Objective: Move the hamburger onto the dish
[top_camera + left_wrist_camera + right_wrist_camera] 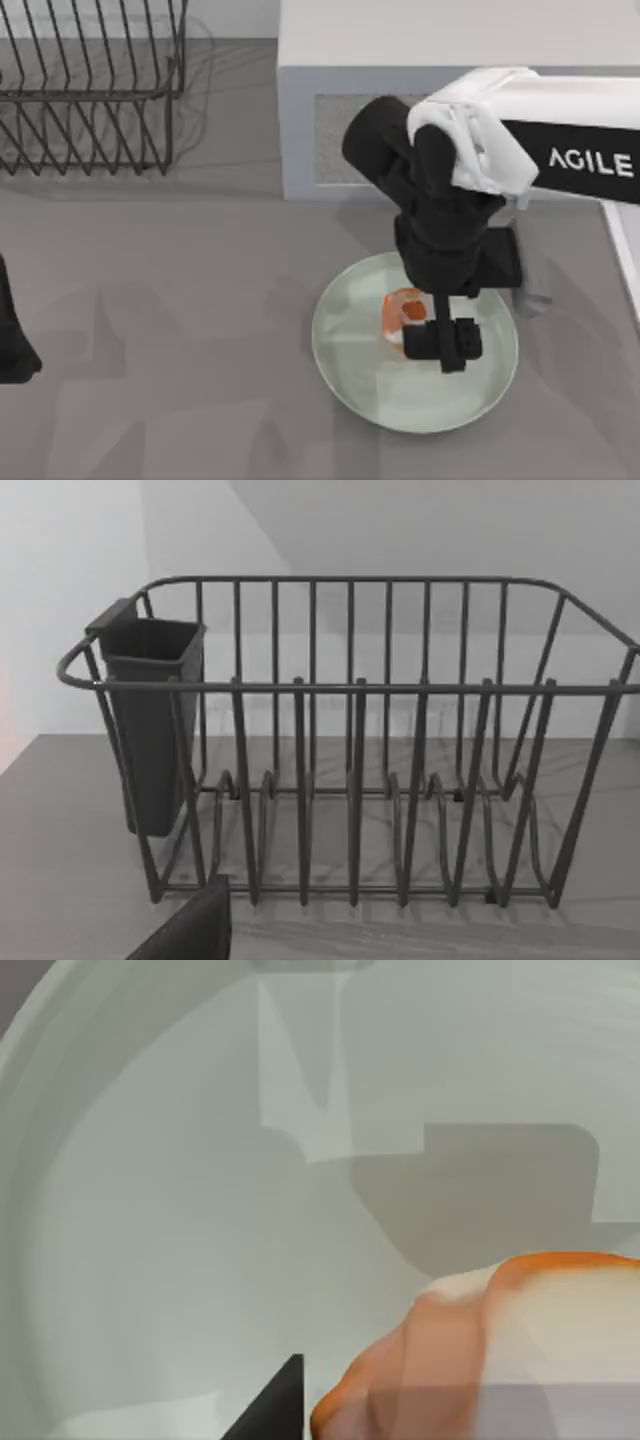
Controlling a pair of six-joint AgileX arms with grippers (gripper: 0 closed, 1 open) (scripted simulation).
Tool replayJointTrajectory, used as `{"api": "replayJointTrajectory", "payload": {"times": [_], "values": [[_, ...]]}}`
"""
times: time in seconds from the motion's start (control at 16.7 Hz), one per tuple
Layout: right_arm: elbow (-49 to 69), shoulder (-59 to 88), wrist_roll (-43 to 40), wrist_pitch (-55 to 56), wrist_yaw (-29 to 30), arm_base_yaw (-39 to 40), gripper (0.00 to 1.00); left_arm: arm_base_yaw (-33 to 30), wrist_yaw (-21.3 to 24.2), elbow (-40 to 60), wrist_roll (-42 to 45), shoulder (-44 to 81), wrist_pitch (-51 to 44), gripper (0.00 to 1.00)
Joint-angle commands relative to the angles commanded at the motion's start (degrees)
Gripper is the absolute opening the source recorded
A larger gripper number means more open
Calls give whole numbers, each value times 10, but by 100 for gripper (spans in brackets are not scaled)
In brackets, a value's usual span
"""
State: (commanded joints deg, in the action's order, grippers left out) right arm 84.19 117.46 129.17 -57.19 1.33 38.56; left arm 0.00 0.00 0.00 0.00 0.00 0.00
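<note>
Right end effector [437, 338] hangs over the dish [352, 370], pointing down at the hamburger [402, 312], which sits on the dish a little above its middle in the top view. Whether its fingers are apart or clamped on the hamburger I cannot tell, since the black wrist covers them from above. From the right wrist view the hamburger [500, 1350] lies close below the camera, orange at the edge and pale on top, against the glossy green floor of the dish [150, 1240]. A white microwave [400, 90] stands behind the dish on the grey counter [150, 300]. At the far left, a wire dish rack [90, 90] stands, with a dark cup [150, 720] hung on one end. Left arm [12, 340] is parked at the left edge of the counter.
</note>
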Motion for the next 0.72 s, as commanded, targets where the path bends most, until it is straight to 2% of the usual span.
{"api": "replayJointTrajectory", "payload": {"times": [0.42,0.72], "values": [[0,0,0,0,0,0,98,0,0,0,0,0,0,100],[0,0,0,0,0,0,100,0,0,0,0,0,0,100]]}}
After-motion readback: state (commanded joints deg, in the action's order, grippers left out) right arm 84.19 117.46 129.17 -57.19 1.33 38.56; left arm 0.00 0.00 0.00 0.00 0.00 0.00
